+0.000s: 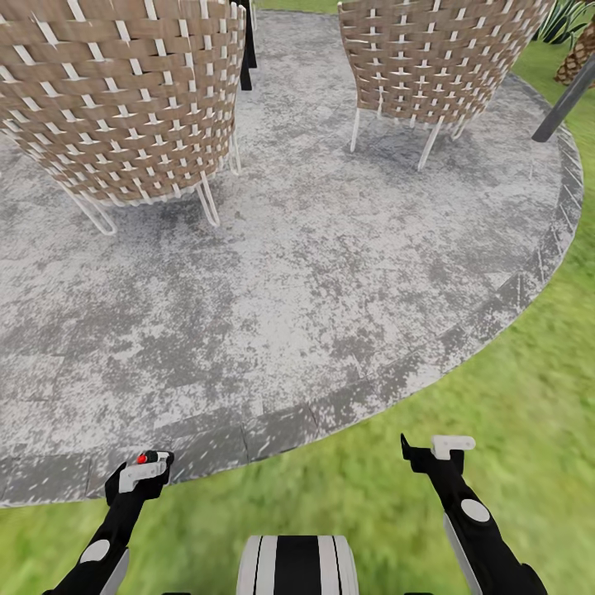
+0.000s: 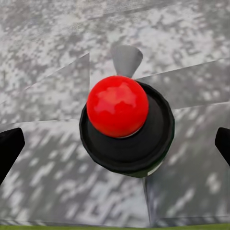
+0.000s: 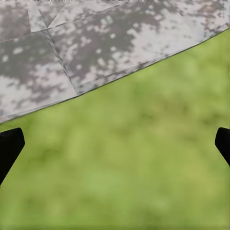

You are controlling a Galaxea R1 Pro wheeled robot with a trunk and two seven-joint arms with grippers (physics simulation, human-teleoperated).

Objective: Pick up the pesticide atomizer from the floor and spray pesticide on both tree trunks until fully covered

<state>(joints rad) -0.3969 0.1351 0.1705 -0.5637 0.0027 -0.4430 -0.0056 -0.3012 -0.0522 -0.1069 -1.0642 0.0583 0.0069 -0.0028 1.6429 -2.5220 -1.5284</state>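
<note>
The task looks barely begun: the pesticide atomizer (image 2: 125, 128) stands upright on the kerb of the stone floor (image 1: 330, 273), not yet lifted, and spraying is all ahead. The left gripper (image 1: 147, 468), at seven o'clock in the head view, hovers directly above it, fingers spread wide. The right gripper (image 1: 438, 450) hangs open over the lawn (image 1: 512, 364).
</note>
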